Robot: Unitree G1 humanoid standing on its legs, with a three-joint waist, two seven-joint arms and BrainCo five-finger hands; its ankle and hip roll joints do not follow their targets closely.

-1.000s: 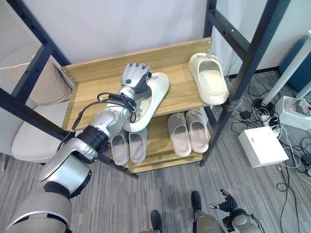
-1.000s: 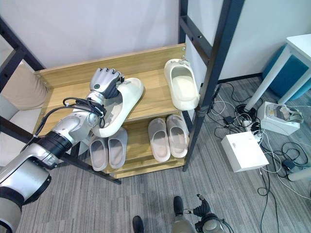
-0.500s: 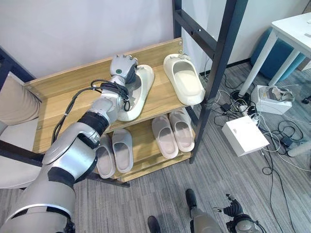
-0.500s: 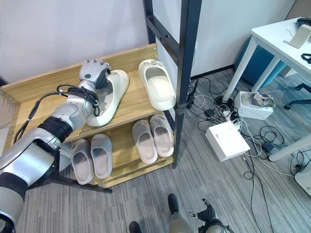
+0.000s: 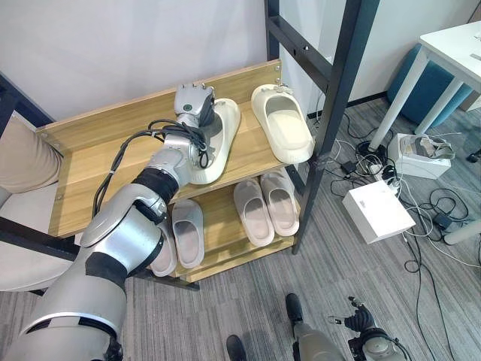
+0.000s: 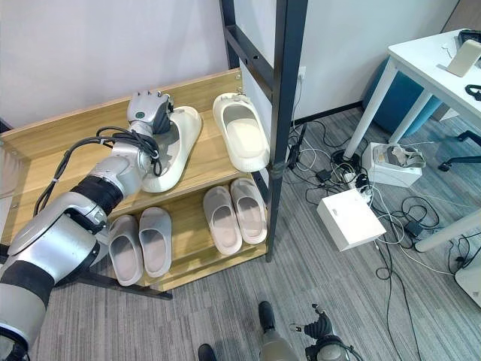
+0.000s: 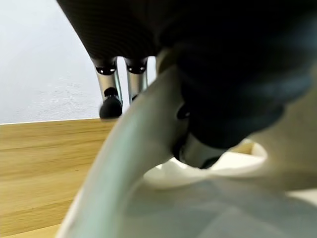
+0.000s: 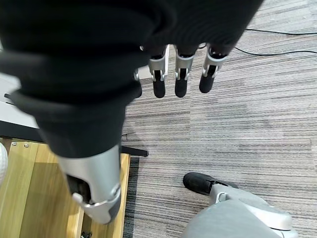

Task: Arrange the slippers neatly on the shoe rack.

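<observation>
**Around the rack: cables, boxes and furniture**

A white box (image 5: 378, 213) lies on the grey striped carpet (image 5: 248, 301), among loose black and white cables (image 5: 443, 218). Near it, a white device (image 5: 417, 147) sits at the foot of a white desk (image 5: 455, 41), whose slanted leg (image 5: 402, 98) reaches the floor. A blue seat (image 5: 428, 83) stands behind. A beige cushion (image 5: 22, 162) shows on the opposite side, against the pale wall (image 5: 113, 45).

- the left hand (image 5: 194, 101) covers part of the left side of the slipper (image 5: 213, 143) it holds; its fingers (image 7: 111, 94) curl out of sight behind the rim.
- the left arm hides part of the grey pair (image 5: 188, 232) on the lower shelf (image 5: 225, 218).
- a black post (image 6: 284, 90) stands at the right end of the upper shelf (image 6: 45, 162).
- the right forearm (image 5: 359, 322) is cut off by the picture's edge.
</observation>
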